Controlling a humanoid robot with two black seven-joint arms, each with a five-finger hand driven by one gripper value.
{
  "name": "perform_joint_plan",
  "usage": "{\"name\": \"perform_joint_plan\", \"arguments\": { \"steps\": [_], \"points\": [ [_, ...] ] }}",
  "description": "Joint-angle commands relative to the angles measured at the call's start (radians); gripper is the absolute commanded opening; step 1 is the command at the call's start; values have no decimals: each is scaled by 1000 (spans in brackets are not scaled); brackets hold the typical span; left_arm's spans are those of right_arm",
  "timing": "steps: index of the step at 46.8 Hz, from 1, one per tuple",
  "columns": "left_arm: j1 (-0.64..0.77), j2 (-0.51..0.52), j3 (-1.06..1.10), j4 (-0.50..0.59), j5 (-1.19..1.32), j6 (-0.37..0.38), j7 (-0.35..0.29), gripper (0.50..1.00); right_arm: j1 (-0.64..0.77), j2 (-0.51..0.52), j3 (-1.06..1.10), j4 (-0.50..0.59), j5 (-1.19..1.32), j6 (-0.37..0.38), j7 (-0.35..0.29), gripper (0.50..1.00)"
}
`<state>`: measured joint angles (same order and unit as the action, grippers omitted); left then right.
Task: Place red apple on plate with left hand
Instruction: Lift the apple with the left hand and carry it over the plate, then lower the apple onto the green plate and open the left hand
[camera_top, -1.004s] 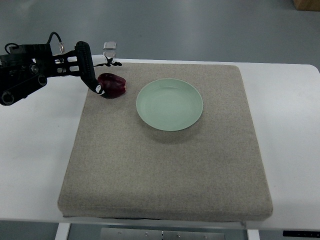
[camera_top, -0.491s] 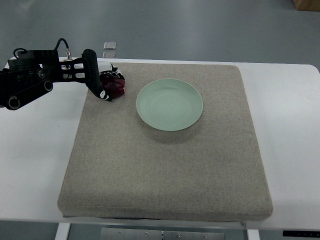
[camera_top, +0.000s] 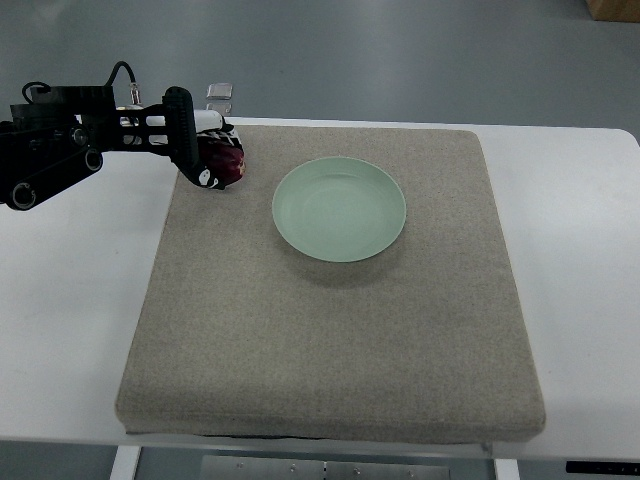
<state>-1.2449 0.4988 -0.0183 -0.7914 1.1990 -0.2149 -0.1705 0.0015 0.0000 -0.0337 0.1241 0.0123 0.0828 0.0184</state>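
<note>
Red apple (camera_top: 229, 166) sits gripped in the left hand (camera_top: 205, 155), left of the unmarked green plate (camera_top: 339, 209).

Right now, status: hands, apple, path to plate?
Left robot hand closed on red apple, far-left of mat. Right robot hand out of view. Plate empty, nothing between.

I see the plate (camera_top: 339, 209) on the mat (camera_top: 330, 330), behind its centre, the apple (camera_top: 230, 166) left of it within the left hand (camera_top: 205, 155).
</note>
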Motion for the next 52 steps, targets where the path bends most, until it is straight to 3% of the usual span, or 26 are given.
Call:
{"name": "perform_joint_plan", "arguments": {
  "steps": [1, 12, 20, 37, 52],
  "points": [
    [-11, 0, -12, 0, -2, 0, 0, 514, 0, 0, 0, 0, 0, 2, 0, 932],
    [-57, -11, -97, -8, -1, -9, 2, 516, 0, 0, 0, 0, 0, 0, 0, 932],
    [-84, -39, -104, -71, -1, -8, 3, 514, 0, 0, 0, 0, 0, 0, 0, 932],
    [-64, -275, -89, 12, 21, 3, 14, 529, 0, 0, 0, 0, 0, 2, 0, 932],
    [-33, -322, -8, 26, 22, 9, 17, 546, 0, 0, 0, 0, 0, 0, 0, 932]
  ]
}}
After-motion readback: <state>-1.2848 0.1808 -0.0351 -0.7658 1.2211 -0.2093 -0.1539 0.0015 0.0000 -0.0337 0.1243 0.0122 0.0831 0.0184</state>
